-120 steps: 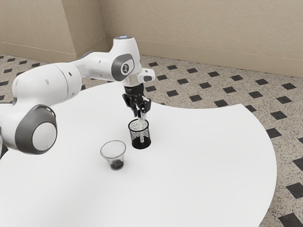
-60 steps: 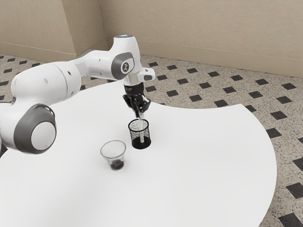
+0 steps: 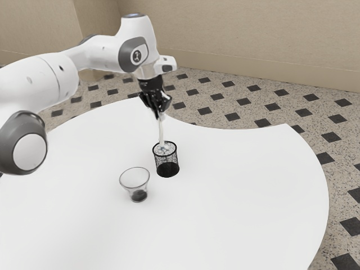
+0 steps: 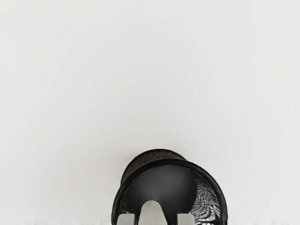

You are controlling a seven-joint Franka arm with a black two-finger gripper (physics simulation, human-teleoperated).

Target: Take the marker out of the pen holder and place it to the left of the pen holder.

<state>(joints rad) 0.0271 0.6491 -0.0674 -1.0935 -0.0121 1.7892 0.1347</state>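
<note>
High over the pen holder, my gripper is shut on the upper end of the white marker. The marker hangs nearly upright, its lower end at the mouth of the black mesh holder, which stands upright on the table. In the wrist view the holder's dark round opening lies under the hand. There the pale marker sits between the two fingertips of my gripper.
A clear glass cup with a dark base stands close to the pen holder, nearer the exterior camera. Both are on the white table, whose curved edge runs behind the holder.
My gripper has closed on the marker and risen, moving toward the exterior view's left. The marker has come up with it, mostly out of the holder. Holder and cup have stayed still.
</note>
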